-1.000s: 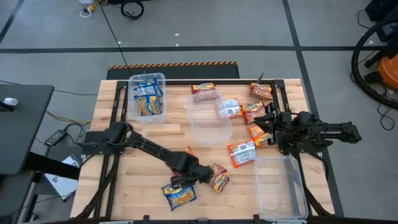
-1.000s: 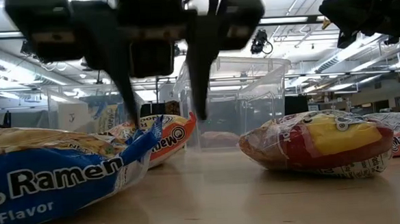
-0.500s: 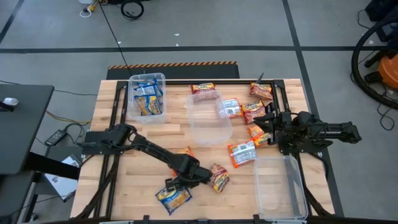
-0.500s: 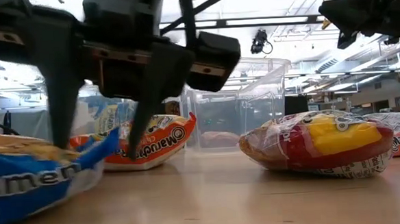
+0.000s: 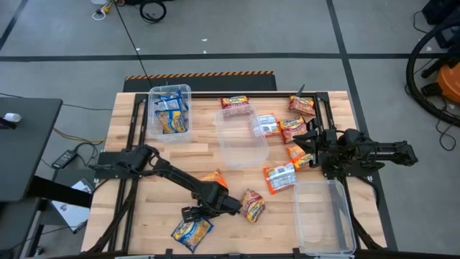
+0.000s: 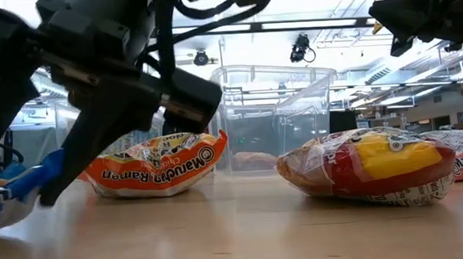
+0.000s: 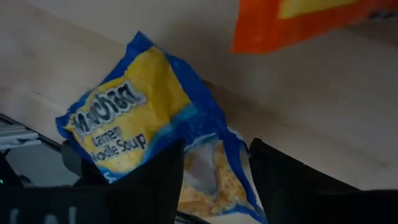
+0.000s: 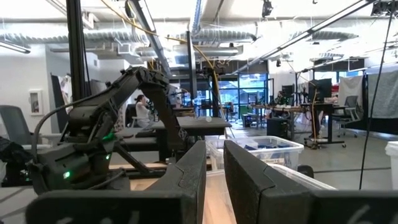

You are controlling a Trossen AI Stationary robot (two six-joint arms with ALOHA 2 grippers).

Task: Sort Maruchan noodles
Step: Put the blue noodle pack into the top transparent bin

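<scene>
Left gripper [image 5: 192, 214] low near the table's front edge, fingers half open, straddling a crinkly blue-and-yellow noodle packet [image 7: 137, 134] but not clamping it. Orange packet [image 6: 155, 165] and dark red packet [image 6: 368, 166] lie flat just beside. Clear bin [image 5: 170, 114] at back left holds blue packets; middle bin [image 5: 240, 137] and front-right bin [image 5: 321, 216] hold none. Right gripper [image 5: 313, 147] hangs over the right side, fingers nearly together, holding nothing.

Place: robotics lab in an open workshop hall
Ceiling: exposed ducts [image 8: 205, 34] and strip lights
Floor: grey concrete [image 5: 237, 29], taped lines
Background: desks, monitors [image 8: 320, 87], seated person [image 8: 144, 112]
</scene>
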